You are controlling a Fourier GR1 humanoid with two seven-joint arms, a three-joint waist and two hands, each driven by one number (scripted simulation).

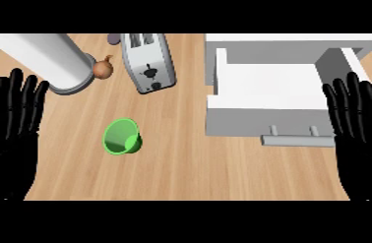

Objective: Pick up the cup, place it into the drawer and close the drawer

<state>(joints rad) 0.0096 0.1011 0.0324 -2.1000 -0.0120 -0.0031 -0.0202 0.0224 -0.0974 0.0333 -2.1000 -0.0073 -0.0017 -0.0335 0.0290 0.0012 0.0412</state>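
The small green plastic cup (pixel 122 136) at lower left of centre looks light, stiff and smooth; grasp round its wall. Left hand (pixel 19 120) and right hand (pixel 352 115) rest wide, holding nothing

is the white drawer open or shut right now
Open. The drawer is pulled out from its cabinet, its white inside showing from above, with its handle on the near side.

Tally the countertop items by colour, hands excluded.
Green: 1, cup
Brown: 1, onion
Silver/grey: 2, toaster, cylinder
White: 1, open drawer
Purple: 1, small item
Total: 6
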